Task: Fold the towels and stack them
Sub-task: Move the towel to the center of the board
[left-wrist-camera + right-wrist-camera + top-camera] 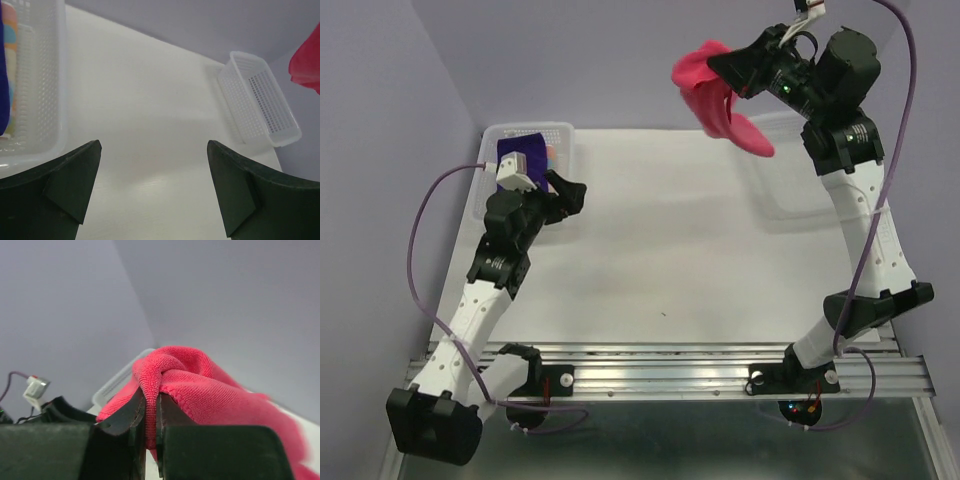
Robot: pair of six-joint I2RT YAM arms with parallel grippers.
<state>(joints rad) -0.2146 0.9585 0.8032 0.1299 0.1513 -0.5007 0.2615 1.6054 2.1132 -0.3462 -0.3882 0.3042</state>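
Note:
My right gripper (715, 68) is shut on the hot pink towel (720, 100) and holds it high above the table's far right, the cloth hanging down. In the right wrist view the pink towel (200, 385) is pinched between the fingers (130, 412). The deep purple towel (520, 148) and a pastel striped towel (551, 155) lie in the left white basket (565, 130). My left gripper (572, 195) is open and empty just right of that basket, above bare table. The left wrist view shows the purple towel (3, 75) and striped towel (11, 60) in the basket.
A second white perforated basket (790, 190) stands at the table's right, under the right arm; it also shows in the left wrist view (260, 97). The white table top (660, 240) lies between both arms. Purple walls enclose the back and left.

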